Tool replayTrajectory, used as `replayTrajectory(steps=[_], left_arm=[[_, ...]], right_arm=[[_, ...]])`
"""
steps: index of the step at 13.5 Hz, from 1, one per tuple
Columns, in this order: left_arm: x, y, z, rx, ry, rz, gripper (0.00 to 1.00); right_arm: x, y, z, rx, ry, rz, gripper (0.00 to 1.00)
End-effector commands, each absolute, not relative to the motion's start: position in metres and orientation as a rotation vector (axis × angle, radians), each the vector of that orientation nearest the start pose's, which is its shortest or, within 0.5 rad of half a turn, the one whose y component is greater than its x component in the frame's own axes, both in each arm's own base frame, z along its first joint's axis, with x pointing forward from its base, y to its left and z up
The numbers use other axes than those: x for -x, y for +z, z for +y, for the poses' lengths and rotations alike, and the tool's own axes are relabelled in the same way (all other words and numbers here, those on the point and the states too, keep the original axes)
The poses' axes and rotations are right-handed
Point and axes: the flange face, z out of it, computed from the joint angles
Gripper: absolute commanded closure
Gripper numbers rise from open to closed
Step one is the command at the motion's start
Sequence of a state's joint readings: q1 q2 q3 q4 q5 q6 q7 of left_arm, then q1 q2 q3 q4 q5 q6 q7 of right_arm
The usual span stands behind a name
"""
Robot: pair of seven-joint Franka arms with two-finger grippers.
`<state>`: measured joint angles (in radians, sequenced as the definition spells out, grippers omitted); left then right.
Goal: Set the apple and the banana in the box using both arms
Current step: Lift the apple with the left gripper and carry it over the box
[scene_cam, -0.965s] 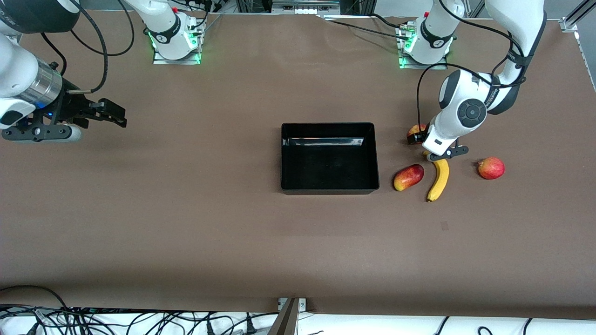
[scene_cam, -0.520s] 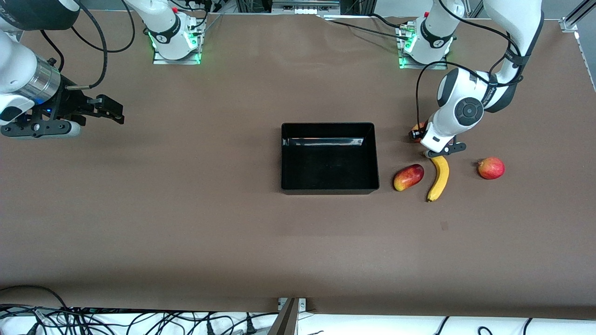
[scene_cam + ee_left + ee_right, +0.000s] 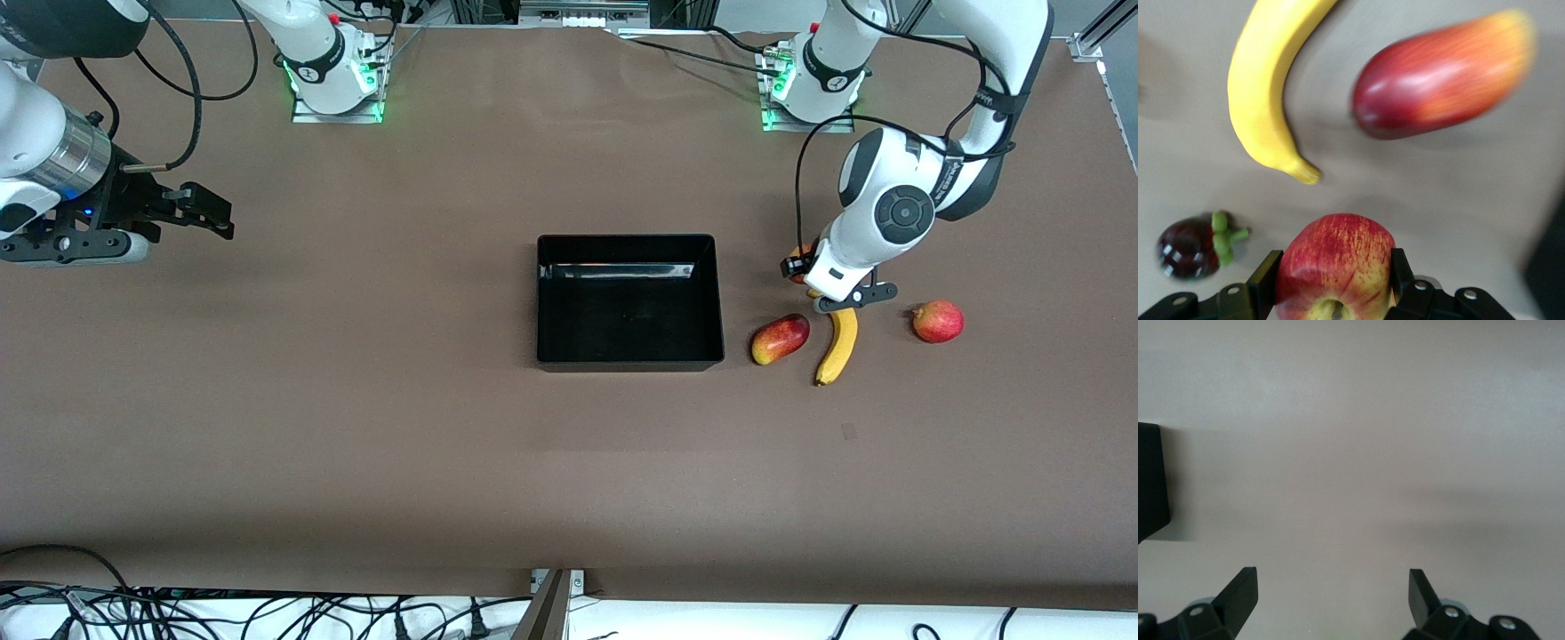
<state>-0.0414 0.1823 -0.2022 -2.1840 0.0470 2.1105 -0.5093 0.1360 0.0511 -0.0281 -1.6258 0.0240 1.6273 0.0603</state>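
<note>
Left wrist view: left gripper (image 3: 1333, 283) pinching the apple (image 3: 1335, 265), one finger pressed to each flank, stem dimple facing the camera.
Change: over the last second the left wrist drew toward the robot bases, then came back toward the banana; in the front view the apple (image 3: 803, 260) now shows only as a sliver under the wrist, where a second ago more of it was exposed.
Meaning for task: judged a completed grasp with the lift just starting; carry to the box is the step ahead.
Apple relative to gripper: between the fingers, held, near the banana's stem end, at the left arm's end of the table.
Banana (image 3: 838, 344): on the table, untouched, nearer the front camera than the left gripper (image 3: 805, 268).
Box (image 3: 543, 302): mid-table, open, nothing in it.
Mango (image 3: 780, 339): lying between box and banana.
Plain red fruit (image 3: 937, 321): beside the banana, toward the table end.
Mangosteen (image 3: 1193, 243): small dark fruit with green calyx, near the apple.
Right gripper (image 3: 1330, 595): fingers spread, holding nothing, waiting over bare table at the right arm's end.
</note>
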Motion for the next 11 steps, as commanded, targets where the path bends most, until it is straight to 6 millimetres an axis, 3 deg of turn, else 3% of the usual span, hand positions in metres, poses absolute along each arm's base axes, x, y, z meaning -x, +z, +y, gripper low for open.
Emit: replayTrajectory(steps=[1, 3, 6, 8, 11], left_arm=[[-0.555, 0.360, -0.191, 2.979, 0.465, -0.388, 0.83], [-0.565, 0.362, -0.249, 2.977, 0.477, -0.540, 0.84], [-0.555, 0.320, -0.321, 2.974, 0.460, -0.683, 0.84], [-0.544, 0.270, -0.337, 2.941, 0.527, -0.669, 0.86], [-0.538, 0.250, -0.338, 2.950, 0.515, -0.667, 0.86]], right_arm=[[-0.567, 0.590, 0.064, 3.126, 0.033, -0.097, 0.00], [-0.570, 0.594, 0.059, 3.125, 0.012, -0.068, 0.00], [-0.572, 0.596, 0.057, 3.126, -0.001, -0.066, 0.00], [-0.573, 0.594, 0.058, 3.123, -0.003, -0.070, 0.00], [-0.574, 0.597, 0.063, 3.135, -0.023, -0.088, 0.00]])
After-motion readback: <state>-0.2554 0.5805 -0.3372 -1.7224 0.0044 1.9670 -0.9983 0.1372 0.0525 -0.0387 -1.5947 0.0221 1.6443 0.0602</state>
